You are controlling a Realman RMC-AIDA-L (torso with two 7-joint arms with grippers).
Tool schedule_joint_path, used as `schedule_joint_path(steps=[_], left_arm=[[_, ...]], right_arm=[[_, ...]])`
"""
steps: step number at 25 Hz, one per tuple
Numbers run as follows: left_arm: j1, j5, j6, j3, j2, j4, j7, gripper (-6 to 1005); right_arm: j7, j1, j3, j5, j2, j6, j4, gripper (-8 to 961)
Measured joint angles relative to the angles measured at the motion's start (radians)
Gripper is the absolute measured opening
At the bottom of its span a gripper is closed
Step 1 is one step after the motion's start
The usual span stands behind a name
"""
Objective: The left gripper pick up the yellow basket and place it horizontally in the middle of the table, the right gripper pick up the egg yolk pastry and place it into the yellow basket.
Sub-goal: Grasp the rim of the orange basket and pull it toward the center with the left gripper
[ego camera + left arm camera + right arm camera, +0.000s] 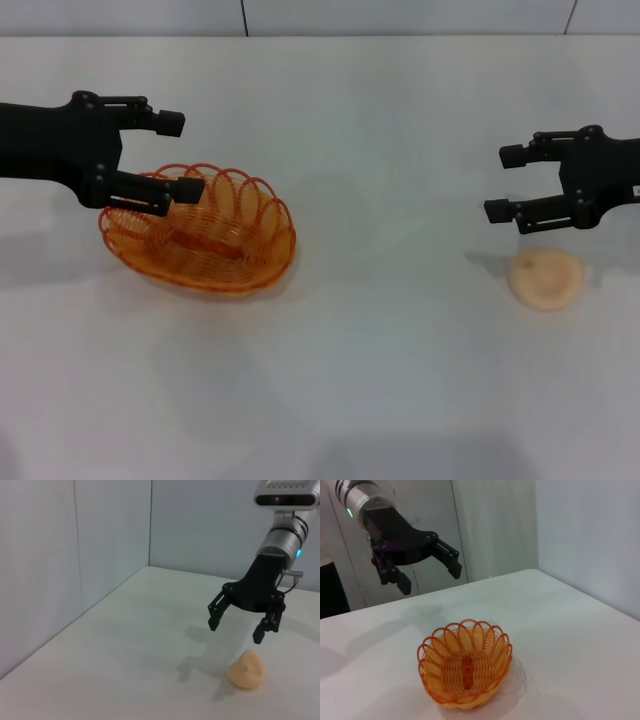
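The yellow basket (232, 248) sits upright on the white table (380, 360), left of the middle, and is empty. My left gripper (182, 156) is open and hovers over the basket's far left rim; in the right wrist view the left gripper (430, 579) hangs clear above and behind the basket (451, 639). The egg yolk pastry (545, 277) lies on the table at the right. My right gripper (503, 183) is open and empty just above and behind it. The left wrist view shows the right gripper (236, 630) above the pastry (246, 669), not touching it.
Pale walls (75, 555) border the table's far side and a corner. The table's far edge (320, 37) runs along the top of the head view. Bare tabletop lies between basket and pastry.
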Motion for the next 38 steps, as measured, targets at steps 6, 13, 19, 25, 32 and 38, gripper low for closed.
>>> schedule_joint_path(steps=[6, 13, 19, 25, 32, 38], left_arm=[[0.025, -0.003, -0.003, -0.006, -0.025, 0.102, -0.150, 881], [0.056, 0.044, -0.025, -0.001, -0.036, 0.351, -0.536, 880], [-0.014, 0.273, -0.019, 0.005, 0.000, 0.421, -0.901, 879], [-0.108, 0.566, 0.005, 0.052, 0.008, 0.389, -0.982, 875], [-0.173, 0.680, -0.060, 0.082, -0.008, 0.229, -0.980, 871], [-0.201, 0.706, -0.148, 0.115, -0.008, 0.081, -0.974, 867]], right_arm=[[0.000, -0.010, 0.009, 0.001, 0.001, 0.003, 0.000, 793], [-0.002, -0.017, 0.010, 0.004, 0.002, 0.021, 0.000, 793], [-0.003, -0.018, 0.008, 0.002, 0.004, 0.055, 0.000, 793], [-0.003, -0.015, 0.009, 0.001, 0.007, 0.060, 0.000, 793], [-0.003, -0.011, 0.003, 0.000, 0.007, 0.074, 0.000, 794], [-0.002, -0.016, 0.002, 0.000, 0.009, 0.081, 0.001, 794]])
